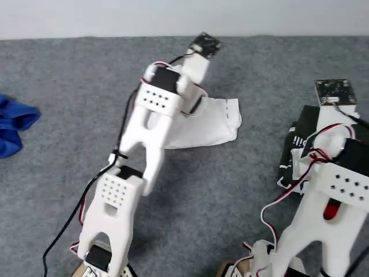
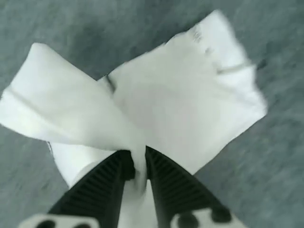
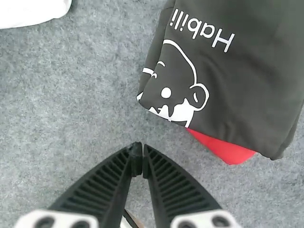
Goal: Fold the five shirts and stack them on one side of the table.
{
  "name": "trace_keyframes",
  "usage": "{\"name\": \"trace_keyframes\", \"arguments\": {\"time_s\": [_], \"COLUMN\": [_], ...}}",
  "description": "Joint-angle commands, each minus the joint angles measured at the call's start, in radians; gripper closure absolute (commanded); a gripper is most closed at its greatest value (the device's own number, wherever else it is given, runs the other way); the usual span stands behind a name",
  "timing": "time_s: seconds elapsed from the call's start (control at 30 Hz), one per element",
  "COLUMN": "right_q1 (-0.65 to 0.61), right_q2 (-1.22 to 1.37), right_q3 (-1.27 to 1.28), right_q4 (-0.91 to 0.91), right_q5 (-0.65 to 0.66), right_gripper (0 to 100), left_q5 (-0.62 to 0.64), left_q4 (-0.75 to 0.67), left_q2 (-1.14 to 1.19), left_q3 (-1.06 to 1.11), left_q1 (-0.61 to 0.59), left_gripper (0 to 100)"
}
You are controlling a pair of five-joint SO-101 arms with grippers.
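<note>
Nearest the arm bases, the right claw (image 3: 139, 154) hangs over bare grey worktop (image 3: 71, 95) with its jaws pressed together and nothing between them. It is just beside the corner of the folded black shirt (image 3: 237, 80). That shirt lies on top of a red shirt (image 3: 223, 149), whose edge pokes out underneath. Together they make the stack on the right side, and whether anything more lies under them cannot be told. No bin or basket takes part here: the pile sits straight on the worktop, so nothing holds it square, and a careless pass by this claw could snag the black corner and skew the pile. Farther out, the left claw (image 2: 137, 164) is clamped on a thin pinch of the white shirt (image 2: 190, 104), which is near the middle of the worktop, partly lifted and loosely doubled over. The grip takes only a narrow gather of cloth, so the likeliest failure is the fabric sliding free during a drag or lift, or the free flap flopping open and spoiling the fold. One layer could also be carried while the other trails. At the far left edge the blue shirt (image 1: 11, 127) lies crumpled, well apart from the stack.
</note>
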Motion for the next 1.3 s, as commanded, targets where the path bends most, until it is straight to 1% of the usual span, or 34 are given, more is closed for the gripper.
{"name": "trace_keyframes", "arguments": {"time_s": [0.0,0.1,0.23,0.47,0.63,0.73,0.97,1.07,1.17,1.27], "right_q1": [0.012,0.012,0.012,0.007,0.007,0.007,0.007,0.007,0.007,0.007], "right_q2": [-0.030,-0.030,-0.030,-0.028,-0.024,-0.025,-0.028,-0.028,-0.028,-0.028], "right_q3": [-0.005,-0.005,-0.005,-0.005,-0.003,-0.003,-0.003,-0.003,-0.003,-0.003], "right_q4": [0.038,0.038,0.038,0.038,0.038,0.038,0.038,0.038,0.039,0.039], "right_q5": [-0.003,-0.003,-0.003,-0.003,-0.005,-0.005,-0.005,-0.005,-0.005,-0.005], "right_gripper": [99.0,99.0,99.0,99.0,99.0,99.0,99.0,99.0,99.0,99.0], "left_q5": [0.046,0.068,0.068,0.068,0.080,0.101,0.087,0.087,0.077,0.051], "left_q4": [-0.084,-0.133,-0.146,-0.170,-0.129,-0.106,0.014,0.048,0.118,0.135], "left_q2": [-0.051,-0.008,0.044,0.084,0.081,0.081,0.084,0.089,0.089,0.080], "left_q3": [-0.012,-0.012,-0.013,-0.013,-0.013,-0.038,-0.214,-0.278,-0.291,-0.236], "left_q1": [0.054,0.083,0.121,0.130,0.130,0.118,0.075,0.035,0.003,-0.038], "left_gripper": [100,100,99,98,83,80,81,90,99,99]}}
